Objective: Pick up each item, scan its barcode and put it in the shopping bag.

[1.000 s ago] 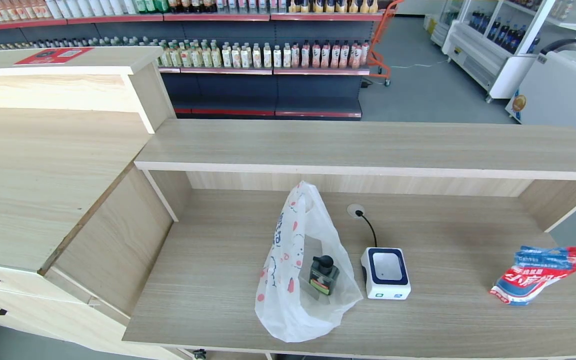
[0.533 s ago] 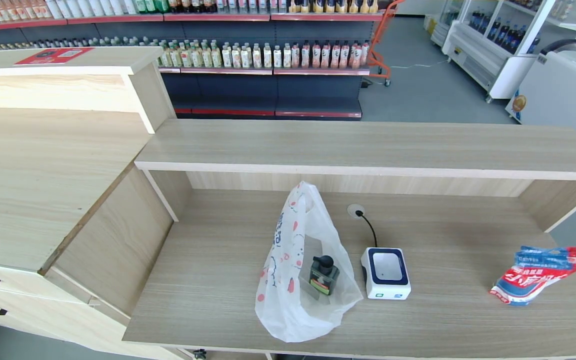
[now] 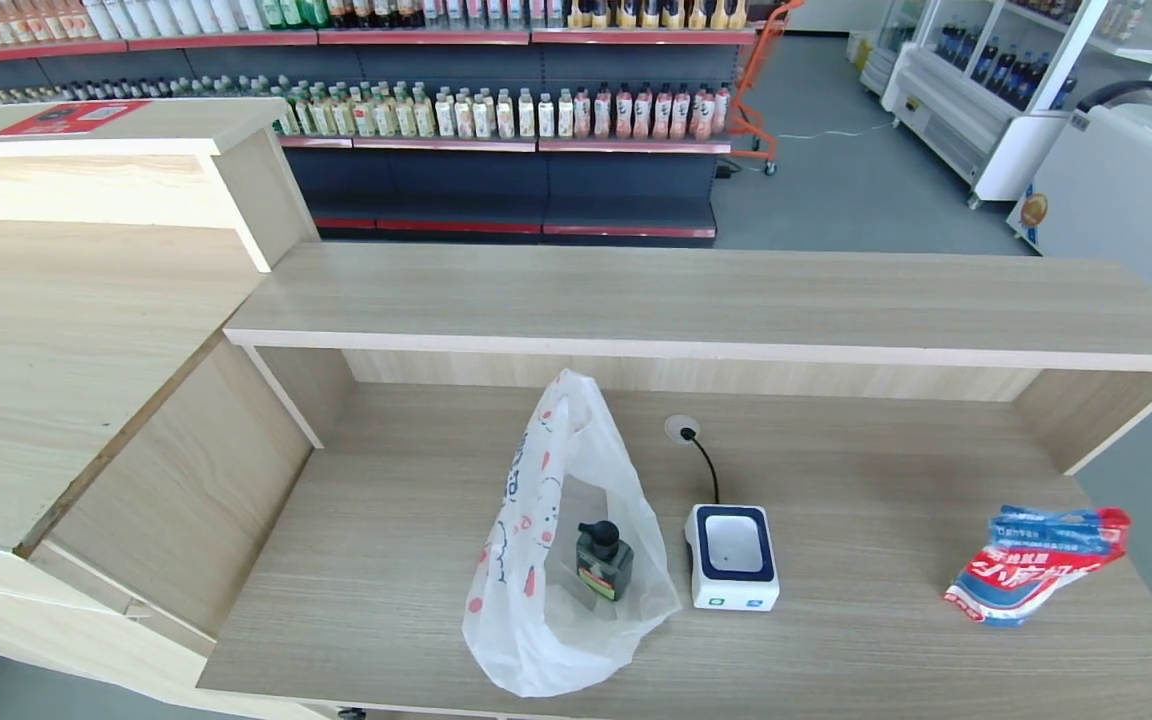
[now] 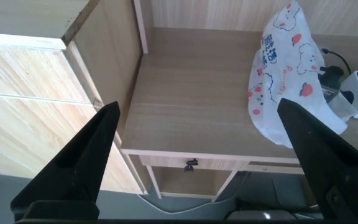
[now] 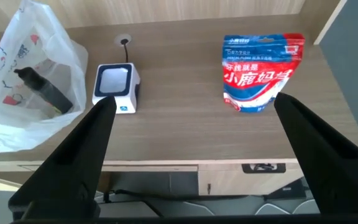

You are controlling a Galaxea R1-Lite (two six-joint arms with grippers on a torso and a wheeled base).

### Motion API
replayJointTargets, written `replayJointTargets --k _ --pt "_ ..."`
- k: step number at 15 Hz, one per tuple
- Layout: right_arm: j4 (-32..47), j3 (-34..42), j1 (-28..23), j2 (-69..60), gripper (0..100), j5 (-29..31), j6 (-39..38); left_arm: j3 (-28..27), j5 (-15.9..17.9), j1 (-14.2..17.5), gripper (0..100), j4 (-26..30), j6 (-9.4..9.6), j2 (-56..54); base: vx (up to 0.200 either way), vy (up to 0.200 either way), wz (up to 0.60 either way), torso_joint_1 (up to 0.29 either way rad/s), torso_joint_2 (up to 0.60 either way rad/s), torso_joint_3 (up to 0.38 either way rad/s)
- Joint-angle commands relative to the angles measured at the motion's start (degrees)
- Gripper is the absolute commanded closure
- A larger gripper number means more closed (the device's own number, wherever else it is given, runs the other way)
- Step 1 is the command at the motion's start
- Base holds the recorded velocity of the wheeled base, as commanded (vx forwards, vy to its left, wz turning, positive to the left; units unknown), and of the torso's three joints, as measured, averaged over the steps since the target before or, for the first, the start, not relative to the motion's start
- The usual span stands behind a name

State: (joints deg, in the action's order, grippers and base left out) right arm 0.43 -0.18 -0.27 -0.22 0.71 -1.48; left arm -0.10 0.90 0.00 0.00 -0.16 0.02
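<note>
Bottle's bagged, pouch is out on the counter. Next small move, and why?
Probably bring the right gripper down toward the pouch. It lies unbagged on the right side of the counter, that gripper is open and on its side, and the bottle already sits in the shopping bag.

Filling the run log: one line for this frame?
bagged: pump bottle in shopping bag | pending: red-blue pouch on counter, right of scanner | left gripper: open, empty | right gripper: open, empty
</note>
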Motion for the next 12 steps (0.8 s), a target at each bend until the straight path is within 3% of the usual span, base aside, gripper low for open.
replayJointTargets --k 1,12 --pt "0.0 0.0 0.0 0.2 0 0.0 -0.1 0.0 0.0 0.0 0 0.0 -0.02 0.0 0.0 -0.2 0.0 -0.002 0.0 0.002" --pt "0.0 0.0 0.0 0.2 0 0.0 0.0 0.0 0.0 0.0 0 -0.1 -0.11 0.0 0.0 -0.2 0.0 0.002 0.0 0.001"
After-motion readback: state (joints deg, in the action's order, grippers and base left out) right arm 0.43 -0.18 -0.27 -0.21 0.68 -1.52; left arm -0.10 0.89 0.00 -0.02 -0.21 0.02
